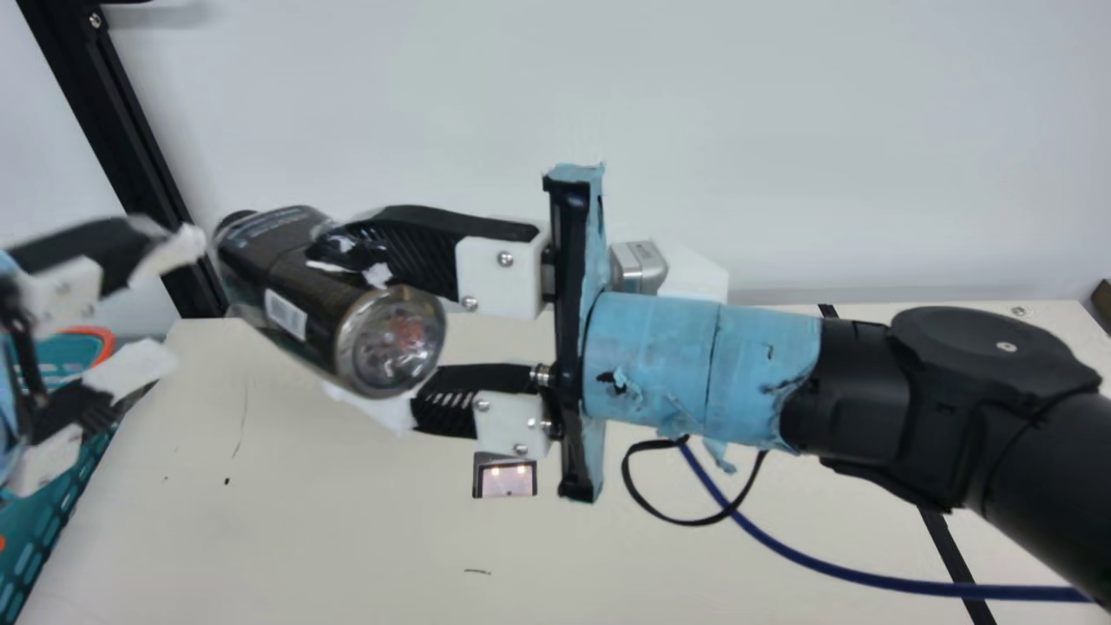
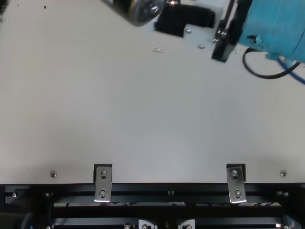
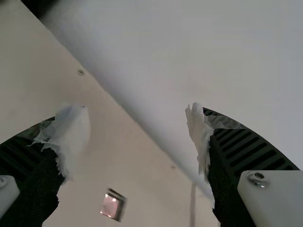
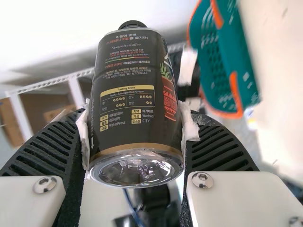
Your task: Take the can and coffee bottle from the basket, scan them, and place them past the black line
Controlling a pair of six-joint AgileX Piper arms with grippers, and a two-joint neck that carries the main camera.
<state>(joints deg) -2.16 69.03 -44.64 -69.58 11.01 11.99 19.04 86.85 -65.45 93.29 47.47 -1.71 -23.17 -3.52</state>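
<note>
Raised above the table, the dark coffee bottle is tilted in the main view, its clear base towards the camera. My right gripper is shut on the bottle. In the right wrist view the bottle sits between the taped pads of my right gripper, printed label showing. My left gripper is at the main view's left edge, near the bottle's cap end, fingers apart. The left wrist view has nothing between the fingertips of my left gripper. Part of the bottle shows at the top view's upper edge.
A small scanner with lit spots lies beneath the right gripper. The teal and orange basket stands at the far left. Towards the right a black line crosses the table, with a blue cable over it.
</note>
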